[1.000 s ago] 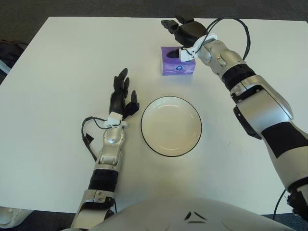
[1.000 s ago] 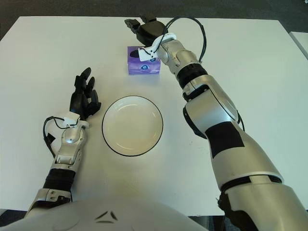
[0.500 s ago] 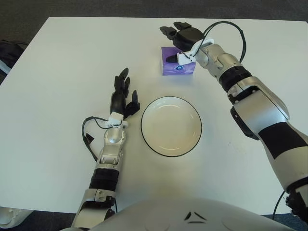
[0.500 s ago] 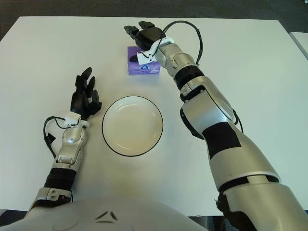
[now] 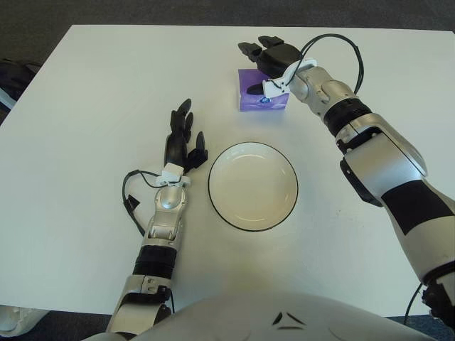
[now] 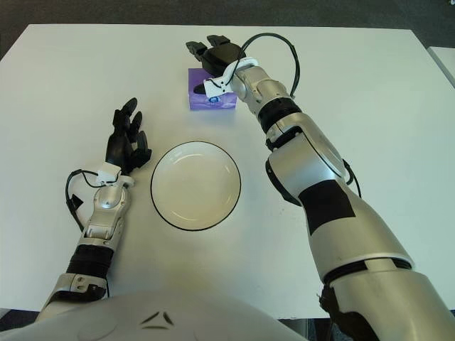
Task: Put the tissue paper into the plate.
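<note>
Purple and boxy, the tissue paper pack (image 5: 262,98) sits on the white desk (image 5: 85,106) beyond the plate (image 5: 252,186), on the plate's far side and a little toward the robot's right. Over the last second the right hand (image 5: 266,58) has drawn back from beyond the pack's far edge and settled lower over its top, its dark fingers (image 5: 249,50) now spread across the far upper edge. It looks like the approach is ending and the grasp is about to begin; the pack itself has not shifted and is not lifted.

The right hand is unclenched, with nothing held, and whether it already touches the pack cannot be told. Its forearm runs from the plate's right side diagonally up and across to the pack, wrist bent so the palm faces down over the pack.

The left hand (image 5: 181,142) shows just beside the plate's left rim, fingers relaxed and pointing away from the robot, holding nothing. The plate holds nothing yet, so the placing is wholly ahead.
</note>
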`<action>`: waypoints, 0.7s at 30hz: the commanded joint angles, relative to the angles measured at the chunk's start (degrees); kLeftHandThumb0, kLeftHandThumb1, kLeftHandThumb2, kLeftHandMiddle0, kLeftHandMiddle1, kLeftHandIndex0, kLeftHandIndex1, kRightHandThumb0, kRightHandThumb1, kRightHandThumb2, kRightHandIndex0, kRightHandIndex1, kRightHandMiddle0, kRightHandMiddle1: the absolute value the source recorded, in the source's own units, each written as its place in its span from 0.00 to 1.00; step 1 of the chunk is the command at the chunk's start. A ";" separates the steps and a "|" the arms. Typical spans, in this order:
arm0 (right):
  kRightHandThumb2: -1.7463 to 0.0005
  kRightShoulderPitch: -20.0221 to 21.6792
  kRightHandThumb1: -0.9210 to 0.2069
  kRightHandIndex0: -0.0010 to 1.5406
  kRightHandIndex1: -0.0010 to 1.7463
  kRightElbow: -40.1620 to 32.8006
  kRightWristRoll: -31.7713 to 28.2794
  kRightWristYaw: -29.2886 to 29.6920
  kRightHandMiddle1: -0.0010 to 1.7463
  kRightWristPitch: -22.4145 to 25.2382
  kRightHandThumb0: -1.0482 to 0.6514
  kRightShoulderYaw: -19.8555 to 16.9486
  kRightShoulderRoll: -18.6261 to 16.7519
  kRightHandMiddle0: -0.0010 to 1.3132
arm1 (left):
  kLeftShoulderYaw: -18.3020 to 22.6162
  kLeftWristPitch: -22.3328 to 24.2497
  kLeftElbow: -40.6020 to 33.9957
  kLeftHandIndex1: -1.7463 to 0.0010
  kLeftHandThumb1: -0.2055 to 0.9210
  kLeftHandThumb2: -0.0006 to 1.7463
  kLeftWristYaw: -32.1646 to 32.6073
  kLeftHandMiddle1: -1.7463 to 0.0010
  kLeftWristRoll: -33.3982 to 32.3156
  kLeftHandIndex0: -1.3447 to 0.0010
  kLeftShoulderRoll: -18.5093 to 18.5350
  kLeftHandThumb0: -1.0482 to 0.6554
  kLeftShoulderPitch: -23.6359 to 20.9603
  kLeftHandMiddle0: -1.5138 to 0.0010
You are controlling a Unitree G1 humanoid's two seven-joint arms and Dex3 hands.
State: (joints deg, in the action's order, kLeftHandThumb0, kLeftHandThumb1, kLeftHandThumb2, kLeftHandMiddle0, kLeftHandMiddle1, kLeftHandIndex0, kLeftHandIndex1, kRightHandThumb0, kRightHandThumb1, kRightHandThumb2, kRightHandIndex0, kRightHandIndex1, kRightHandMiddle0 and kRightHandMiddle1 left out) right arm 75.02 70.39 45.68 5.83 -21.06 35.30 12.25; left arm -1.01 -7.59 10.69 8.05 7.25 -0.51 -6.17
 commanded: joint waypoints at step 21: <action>0.59 -1.88 0.00 0.07 0.01 2.89 0.17 -6.61 0.01 3.11 0.02 1.13 0.90 0.01 | 0.22 2.76 3.15 0.64 1.00 0.46 0.29 0.99 0.00 1.00 -0.32 0.13 3.30 0.77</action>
State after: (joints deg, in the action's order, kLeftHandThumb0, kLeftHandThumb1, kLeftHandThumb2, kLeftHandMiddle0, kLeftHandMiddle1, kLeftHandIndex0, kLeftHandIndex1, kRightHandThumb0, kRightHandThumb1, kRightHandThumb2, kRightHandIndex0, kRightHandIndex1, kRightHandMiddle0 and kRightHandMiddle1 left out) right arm 73.38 72.93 45.71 0.04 -18.20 36.18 12.51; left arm -0.87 -7.62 10.96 8.07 7.23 -0.55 -6.40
